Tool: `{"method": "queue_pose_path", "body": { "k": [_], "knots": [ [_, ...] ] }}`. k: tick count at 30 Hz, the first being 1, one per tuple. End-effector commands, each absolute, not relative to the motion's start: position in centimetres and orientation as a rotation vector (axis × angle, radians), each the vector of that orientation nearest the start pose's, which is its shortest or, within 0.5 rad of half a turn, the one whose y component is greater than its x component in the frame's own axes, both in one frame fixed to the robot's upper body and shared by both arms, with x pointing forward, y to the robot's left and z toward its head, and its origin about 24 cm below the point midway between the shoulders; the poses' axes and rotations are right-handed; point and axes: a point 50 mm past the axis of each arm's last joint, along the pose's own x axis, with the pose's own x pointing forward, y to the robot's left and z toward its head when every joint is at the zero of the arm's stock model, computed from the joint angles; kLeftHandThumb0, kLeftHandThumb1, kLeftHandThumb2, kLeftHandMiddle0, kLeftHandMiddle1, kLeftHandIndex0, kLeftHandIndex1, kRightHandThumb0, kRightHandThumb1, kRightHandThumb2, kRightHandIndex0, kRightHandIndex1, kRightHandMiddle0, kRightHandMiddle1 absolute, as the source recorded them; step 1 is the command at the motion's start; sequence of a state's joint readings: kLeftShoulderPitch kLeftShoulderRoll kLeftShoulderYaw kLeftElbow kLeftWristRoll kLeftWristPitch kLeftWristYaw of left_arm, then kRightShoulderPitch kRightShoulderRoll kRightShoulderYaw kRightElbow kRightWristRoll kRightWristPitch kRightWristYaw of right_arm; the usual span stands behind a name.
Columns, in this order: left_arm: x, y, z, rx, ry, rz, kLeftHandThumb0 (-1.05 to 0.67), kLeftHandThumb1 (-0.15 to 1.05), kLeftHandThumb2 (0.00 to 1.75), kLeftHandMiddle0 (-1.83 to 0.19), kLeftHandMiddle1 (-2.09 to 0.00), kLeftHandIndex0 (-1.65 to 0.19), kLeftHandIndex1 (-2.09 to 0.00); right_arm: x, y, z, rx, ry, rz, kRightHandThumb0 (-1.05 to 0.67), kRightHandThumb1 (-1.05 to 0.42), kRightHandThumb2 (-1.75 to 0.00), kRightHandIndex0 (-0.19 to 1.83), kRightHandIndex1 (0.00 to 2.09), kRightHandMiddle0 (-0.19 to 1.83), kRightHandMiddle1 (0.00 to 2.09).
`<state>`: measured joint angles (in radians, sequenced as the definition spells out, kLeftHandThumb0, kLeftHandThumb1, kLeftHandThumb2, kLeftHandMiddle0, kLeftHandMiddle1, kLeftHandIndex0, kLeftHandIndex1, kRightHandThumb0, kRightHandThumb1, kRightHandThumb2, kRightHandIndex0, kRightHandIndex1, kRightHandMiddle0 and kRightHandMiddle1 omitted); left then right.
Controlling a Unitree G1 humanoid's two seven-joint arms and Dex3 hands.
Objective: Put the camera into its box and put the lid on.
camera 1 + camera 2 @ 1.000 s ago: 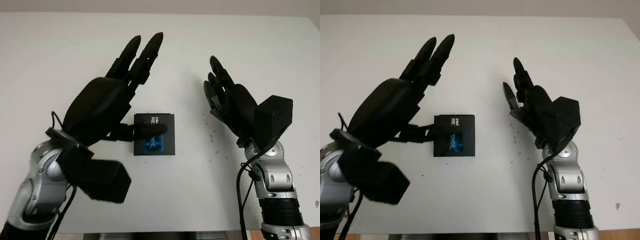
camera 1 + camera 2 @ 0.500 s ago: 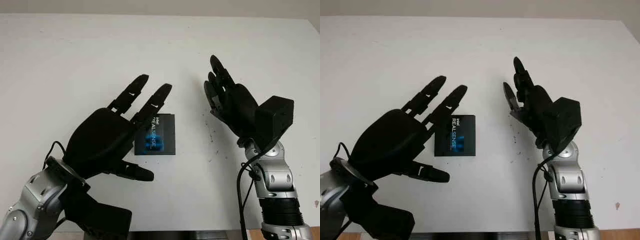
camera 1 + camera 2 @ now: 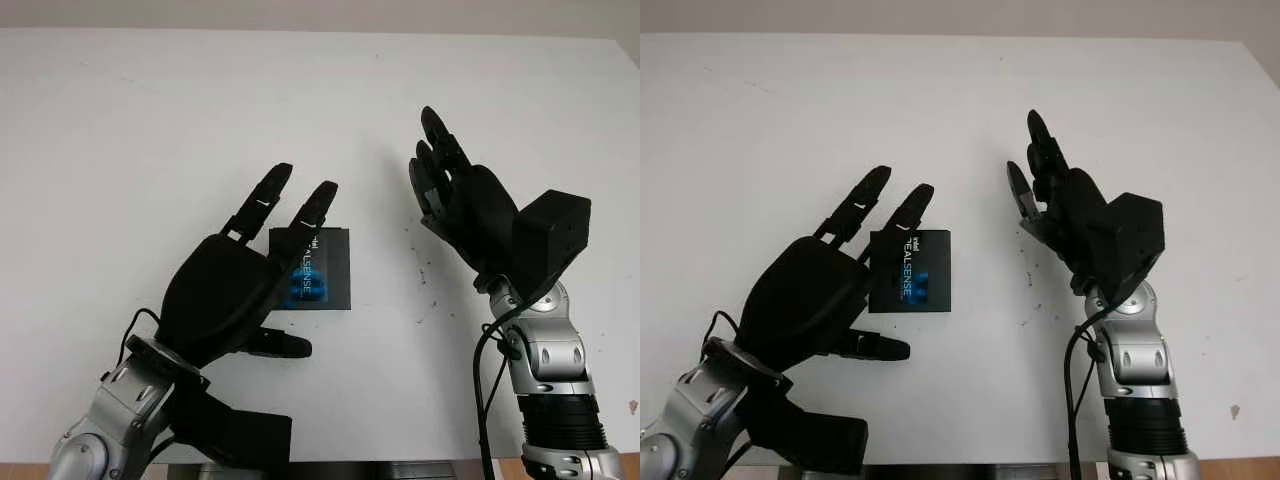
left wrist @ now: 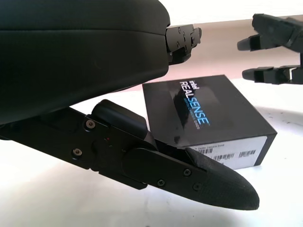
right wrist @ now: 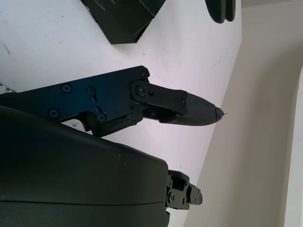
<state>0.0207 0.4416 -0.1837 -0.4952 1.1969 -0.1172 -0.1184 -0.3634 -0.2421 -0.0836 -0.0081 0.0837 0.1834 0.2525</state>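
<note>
i see black box (image 3: pixel 318 268) lid reads "intel realsense"; left hand (image 3: pixel 225 295) over its near-left, fingers spread, empty; right hand (image 3: pixel 470 215) right of box, fingers spread, empty.

Box (image 3: pixel 318 268) corner behind left hand (image 3: pixel 222 300)

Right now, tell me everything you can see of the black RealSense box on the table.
The box is a flat, square, black carton that looks like matte card, printed "intel REALSENSE" on top with a blue glow, and a white barcode label on one side wall. Its lid is on and it lies flat on the white table, near the middle. The left hand, open, hovers at its left edge, apparently not touching; the right hand, open, is raised to its right, apart.
</note>
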Motion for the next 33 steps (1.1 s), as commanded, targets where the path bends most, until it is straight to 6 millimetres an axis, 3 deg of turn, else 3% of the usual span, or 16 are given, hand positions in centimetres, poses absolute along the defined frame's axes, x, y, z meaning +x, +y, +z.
{"method": "queue_pose_path", "body": {
  "k": [1,13,20,27,33],
  "knots": [
    [22.30,13.25,13.51,1.574,-0.580,-0.160,-1.01,1.05,0.13,0.19,0.00,0.19,0.00,31.45,-17.73,13.65,-0.174,-0.184,0.233,-0.59,-1.05,-0.59,-0.11,0.06,-0.11,0.05],
    [22.72,12.72,13.13,1.522,-0.561,-0.158,-0.98,1.01,0.05,0.19,0.00,0.19,0.00,31.38,-17.84,13.63,-0.166,-0.183,0.235,-0.60,-1.05,-0.59,-0.12,0.05,-0.12,0.05],
    [22.64,12.69,13.34,1.546,-0.570,-0.150,-0.84,0.91,0.03,0.17,-0.03,0.18,-0.01,31.28,-17.81,13.60,-0.158,-0.181,0.233,-0.58,-1.05,-0.59,-0.12,0.05,-0.12,0.05],
    [22.57,12.62,13.50,1.598,-0.566,-0.171,-0.62,0.87,0.05,0.01,-0.09,0.05,-0.08,31.28,-17.89,13.54,-0.166,-0.178,0.235,-0.60,-1.05,-0.59,-0.13,0.05,-0.12,0.05],
    [22.65,12.37,13.54,1.556,-0.571,-0.159,-0.58,0.92,0.07,-0.15,-0.14,-0.07,-0.13,31.22,-17.85,13.50,-0.158,-0.181,0.232,-0.60,-1.05,-0.58,-0.12,0.06,-0.11,0.06]
  ]
}}
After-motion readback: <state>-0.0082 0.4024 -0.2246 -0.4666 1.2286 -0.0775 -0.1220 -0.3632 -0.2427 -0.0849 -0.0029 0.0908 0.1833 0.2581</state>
